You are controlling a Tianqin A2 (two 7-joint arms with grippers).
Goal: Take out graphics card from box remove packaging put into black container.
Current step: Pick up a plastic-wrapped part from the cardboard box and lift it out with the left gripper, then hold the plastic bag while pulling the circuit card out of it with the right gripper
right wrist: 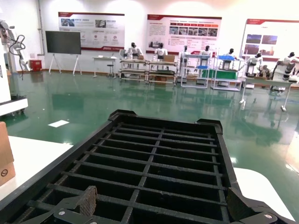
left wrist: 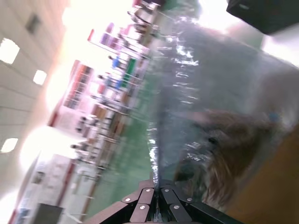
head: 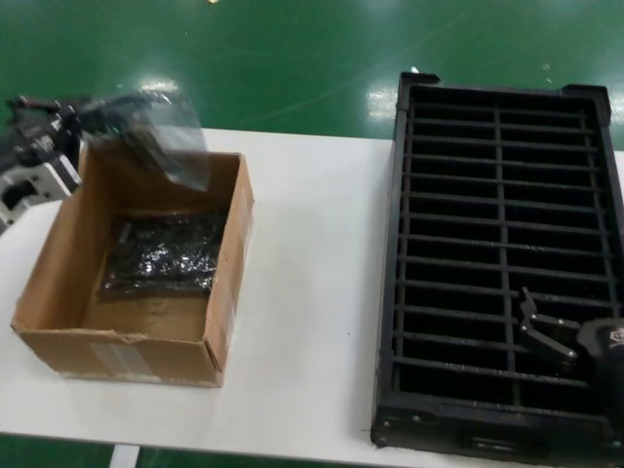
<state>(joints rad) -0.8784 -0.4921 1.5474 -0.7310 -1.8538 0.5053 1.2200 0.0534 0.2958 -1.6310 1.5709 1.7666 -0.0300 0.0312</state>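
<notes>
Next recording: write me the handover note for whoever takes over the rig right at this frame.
Left claw: shut on the packaging, a translucent bag held up over the far left corner of the box; whether a card is inside it can't be told.
Right claw: open, empty, hovering over the near right slots of the black container.
In the box: glossy bagged boards on the bottom.
Done: a bag lifted.
Left: no card shows in the container slots; bare card, place it.

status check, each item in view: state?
left pincer: shut on packaging, held above the box's far-left corner
right pincer: open, over black container
box: open-topped, bagged boards inside
black container: slots empty
</notes>
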